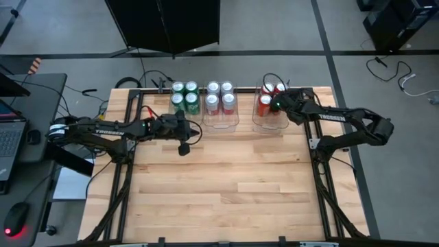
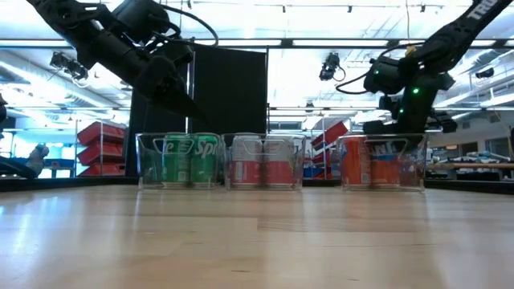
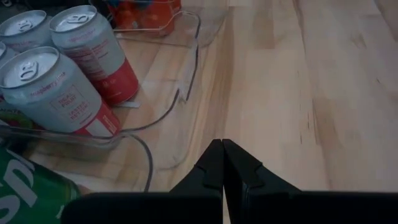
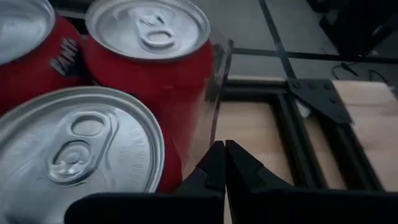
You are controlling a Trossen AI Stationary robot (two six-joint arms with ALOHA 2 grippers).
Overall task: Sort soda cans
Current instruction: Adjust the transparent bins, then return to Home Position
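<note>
Cans of three colours stand sorted along the far edge of the wooden worktop (image 1: 219, 185), each group inside its own clear plastic rectangular bin: the green cylindrical metal soda cans (image 1: 185, 97) in the bin nearest the far left corner, the silver-white cans with red bands (image 1: 220, 97) in the middle bin (image 1: 221, 125), and the red cans (image 1: 267, 100) in the bin toward the far right corner. None lies loose on the open boards, so the sorting looks finished or nearly so. The left gripper (image 1: 183, 148) hangs just in front of the green group, its fingers (image 3: 222, 163) pressed together and holding nothing. The right gripper (image 1: 276, 104) sits over the red group, its fingers (image 4: 224, 165) likewise pressed together and empty, beside the clear bin wall (image 4: 219, 74). As for handling, each can is probably rigid if full yet thin-walled, so a hard squeeze could dent it; the painted side is smooth and likely slippery. The safest hold would be across the cylinder's middle, well below the silver top rim, with the can kept upright, since the tight packing leaves little room between neighbours.
</note>
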